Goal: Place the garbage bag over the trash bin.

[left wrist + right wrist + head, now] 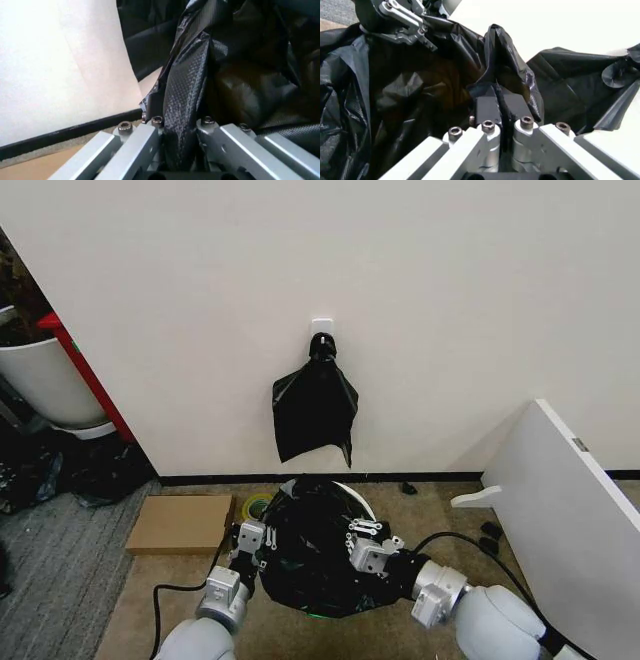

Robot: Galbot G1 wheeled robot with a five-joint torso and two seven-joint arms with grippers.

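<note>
Head view: the garbage bag sits bunched on the floor at the foot of the wall, draped over the trash bin, of which a short arc of cream-white rim shows at the far side. The left end effector holds the bag's left edge and the right end effector its right edge, on opposite sides of the bin. Judged from this, the two grips are set apart to keep the mouth of the bag spread wide enough to pass over the rim. Above, the spare black bags hang from a white hook on the wall, well clear of the work. A flat cardboard box lies on the floor to the left, with a roll of tape just beside the bin. A white board leans at the right.

Left wrist view: the left end effector is pressed together on a gathered fold of the garbage bag, which rises taut from between the fingers, suggesting the film is under tension.

Right wrist view: the right end effector pinches a peaked fold of the garbage bag between its dark pads. The left end effector appears farther off across the bag. How far the bag has dropped down the bin's sides cannot be judged, since the film hides them.
</note>
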